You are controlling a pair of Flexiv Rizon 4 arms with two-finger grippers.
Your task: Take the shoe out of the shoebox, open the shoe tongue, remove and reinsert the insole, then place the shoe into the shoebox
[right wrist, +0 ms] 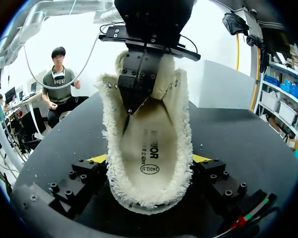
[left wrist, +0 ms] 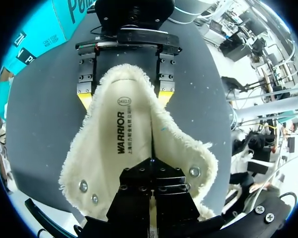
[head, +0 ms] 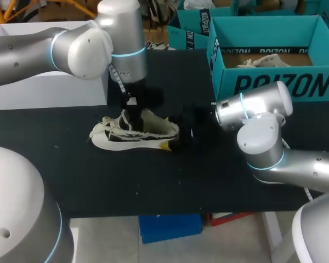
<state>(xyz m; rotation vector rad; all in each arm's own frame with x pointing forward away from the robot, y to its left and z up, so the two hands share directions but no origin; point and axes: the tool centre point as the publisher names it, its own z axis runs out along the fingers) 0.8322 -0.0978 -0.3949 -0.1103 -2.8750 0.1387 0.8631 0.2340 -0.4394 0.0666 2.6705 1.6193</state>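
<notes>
A white fleecy shoe (head: pixel 136 133) lies on the tabletop (head: pixel 98 175), left of frame centre. The right tool (right wrist: pixel 149 159) is clamped on its heel; the left tool (left wrist: pixel 152 166), fingers together, pokes inside it.

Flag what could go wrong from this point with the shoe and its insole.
The right gripper clamps only the heel of the shoe, so an upward pull by the left gripper could tilt the shoe or drag it free.
The left gripper's closed tips meet the insole inside the shoe. No firm pinch is evident, so the insole may stay put.
</notes>
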